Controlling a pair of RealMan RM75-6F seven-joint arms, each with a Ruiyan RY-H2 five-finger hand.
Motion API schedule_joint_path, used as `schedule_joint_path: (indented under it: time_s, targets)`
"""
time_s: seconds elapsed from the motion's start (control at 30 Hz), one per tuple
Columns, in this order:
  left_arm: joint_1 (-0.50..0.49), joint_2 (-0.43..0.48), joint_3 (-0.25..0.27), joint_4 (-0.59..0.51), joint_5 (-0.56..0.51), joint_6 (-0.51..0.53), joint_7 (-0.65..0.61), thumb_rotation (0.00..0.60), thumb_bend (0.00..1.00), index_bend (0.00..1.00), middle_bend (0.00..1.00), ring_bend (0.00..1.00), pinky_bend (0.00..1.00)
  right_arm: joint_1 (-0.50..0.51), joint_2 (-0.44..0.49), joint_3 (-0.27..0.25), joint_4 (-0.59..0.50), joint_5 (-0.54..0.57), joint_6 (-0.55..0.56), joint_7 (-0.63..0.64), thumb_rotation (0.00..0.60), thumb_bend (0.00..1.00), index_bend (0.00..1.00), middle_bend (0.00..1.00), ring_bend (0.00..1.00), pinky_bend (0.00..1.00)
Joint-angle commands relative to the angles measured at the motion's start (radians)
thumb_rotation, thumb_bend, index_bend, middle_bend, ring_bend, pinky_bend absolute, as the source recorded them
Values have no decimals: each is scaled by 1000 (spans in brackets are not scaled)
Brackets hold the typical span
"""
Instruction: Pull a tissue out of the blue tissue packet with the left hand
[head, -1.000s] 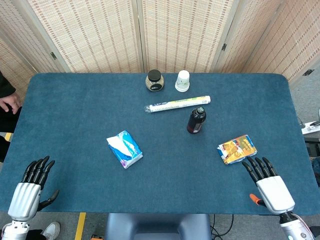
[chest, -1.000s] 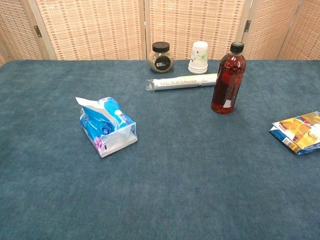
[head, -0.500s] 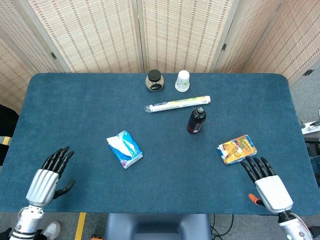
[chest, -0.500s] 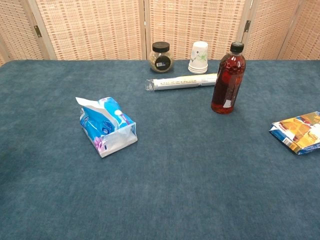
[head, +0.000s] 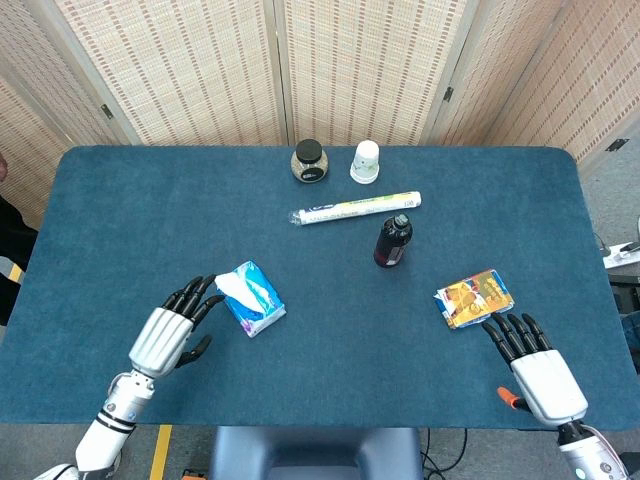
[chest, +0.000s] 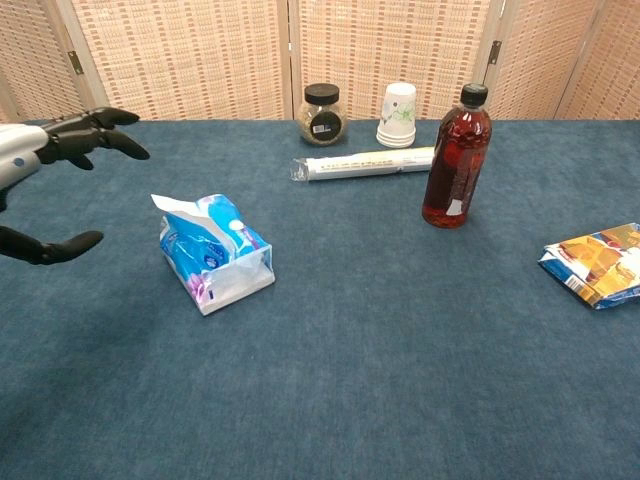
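Note:
The blue tissue packet (head: 251, 298) (chest: 214, 253) lies left of the table's middle, a white tissue (head: 233, 287) (chest: 172, 204) sticking out of its top. My left hand (head: 172, 329) (chest: 52, 180) hovers just left of the packet, open, fingers spread toward the tissue and not touching it. My right hand (head: 536, 368) hovers open near the table's front right edge, holding nothing; the chest view does not show it.
A dark red drink bottle (head: 392, 241) (chest: 456, 158) stands right of centre. Behind it lie a long wrapped tube (head: 355, 209), a dark-lidded jar (head: 309, 162) and a stack of paper cups (head: 365, 162). A colourful snack packet (head: 474, 297) lies close to my right hand.
My left hand has swung from the front left edge inward and forward, arriving beside the tissue packet and entering the chest view. The right hand has stayed put.

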Motion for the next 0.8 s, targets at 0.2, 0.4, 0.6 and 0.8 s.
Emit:
schedule_joint_path:
  time_s: [0.2, 0.4, 0.6, 0.8]
  targets:
    - [-69, -64, -26, 36, -61, -72, 63, 600, 446, 243, 0, 56, 274, 5, -2, -2, 0, 4, -12, -3, 600, 27, 0, 0, 0, 0]
    - [-110, -99, -39, 55, -118, -120, 118, 600, 446, 252, 2, 61, 274, 7, -2, -2, -1, 7, -18, -2, 600, 26, 0, 0, 0, 0]
    - [-147, -133, -52, 91, -167, -151, 150, 600, 446, 272, 2, 62, 274, 10, 1, -4, -2, 7, -22, 4, 600, 27, 0, 0, 0, 0]
    - [-183, -162, -67, 120, -206, -173, 168, 600, 476, 351, 9, 70, 278, 14, 3, -4, -2, 11, -29, 10, 600, 26, 0, 0, 0, 0]
